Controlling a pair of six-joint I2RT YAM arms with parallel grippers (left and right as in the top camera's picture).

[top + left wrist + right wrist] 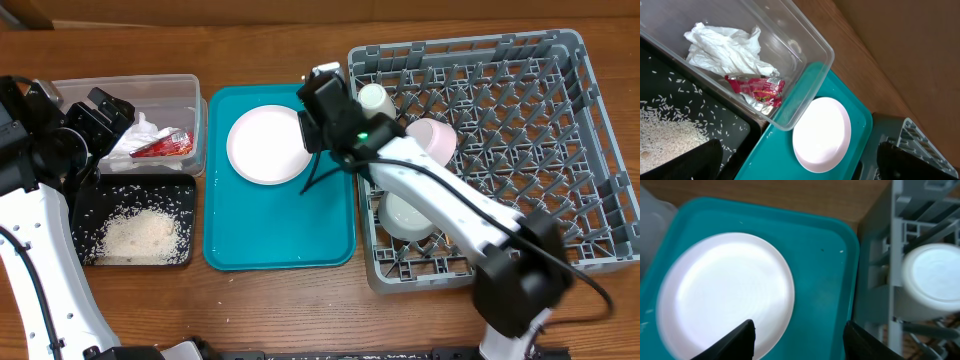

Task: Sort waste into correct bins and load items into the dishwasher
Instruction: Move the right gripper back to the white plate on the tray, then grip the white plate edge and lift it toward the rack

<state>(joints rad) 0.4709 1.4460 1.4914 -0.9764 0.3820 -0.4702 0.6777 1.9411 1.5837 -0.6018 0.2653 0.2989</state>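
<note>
The pale pink plate (pixel 265 145) lies on the teal tray (pixel 280 225). My right gripper (pixel 322 165) hangs open and empty above the plate's right edge; in the right wrist view its fingers (pixel 800 340) straddle the plate (pixel 725 295) rim and bare tray. My left gripper (pixel 100 115) is open and empty over the clear tub (pixel 120 90), which holds the red-and-white wrapper (pixel 165 145). Rice (pixel 140 235) lies in the black tray (pixel 90 205). The white cup (pixel 375 98), pink bowl (pixel 435 138) and grey-green bowl (pixel 405 215) sit in the grey rack (pixel 470 45). I cannot make out the chopsticks.
White crumpled tissue (pixel 725 50) lies in the tub beside the wrapper (pixel 757 90). The teal tray sits between the two bins and the rack. The right arm stretches across the rack's front left part. Wooden table surrounds everything.
</note>
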